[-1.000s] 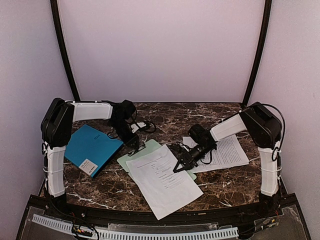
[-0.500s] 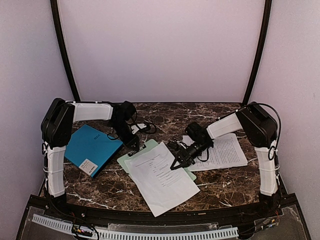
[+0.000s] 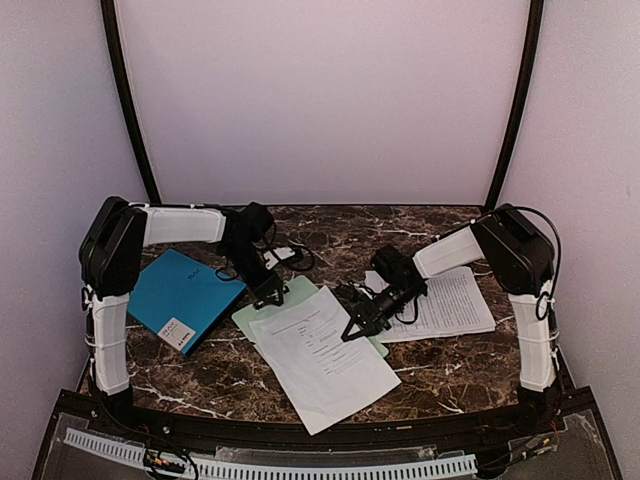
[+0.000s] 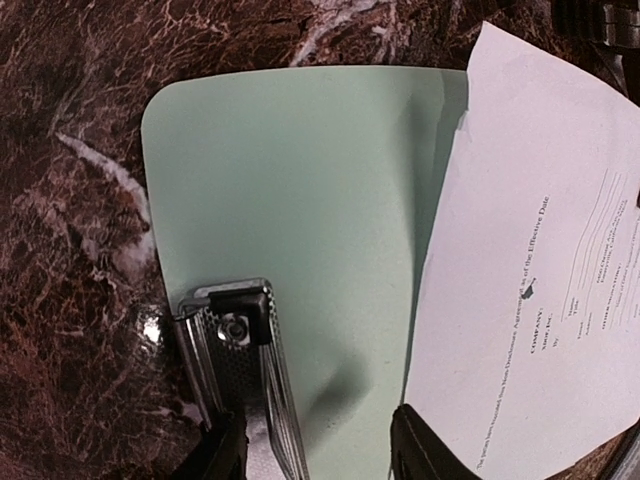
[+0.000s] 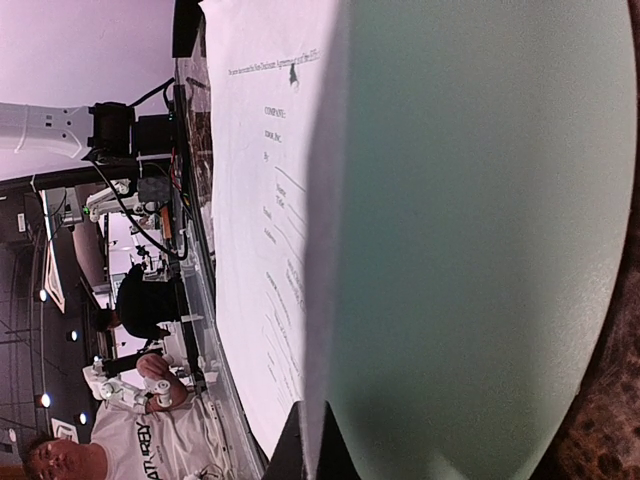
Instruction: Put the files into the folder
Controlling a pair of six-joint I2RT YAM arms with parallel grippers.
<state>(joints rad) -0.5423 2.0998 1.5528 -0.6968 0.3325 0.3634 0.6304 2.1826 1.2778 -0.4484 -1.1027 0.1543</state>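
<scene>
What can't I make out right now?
- Top view: right gripper too small to show whether it pinches the near sheet; right wrist view crops its fingers.
- Top view: right arm covers the left edge of the far sheet.
- Left wrist view: left gripper cropped to its fingertips; contact with the metal clip unclear.
- Top view: folder closed, inside hidden.

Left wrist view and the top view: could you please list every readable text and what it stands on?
"COMPANY:" on the near paper sheet.
"Effective Date" on the same sheet.
Far paper sheet: print too small to read.
Teal folder, white label: too small to read.
</scene>
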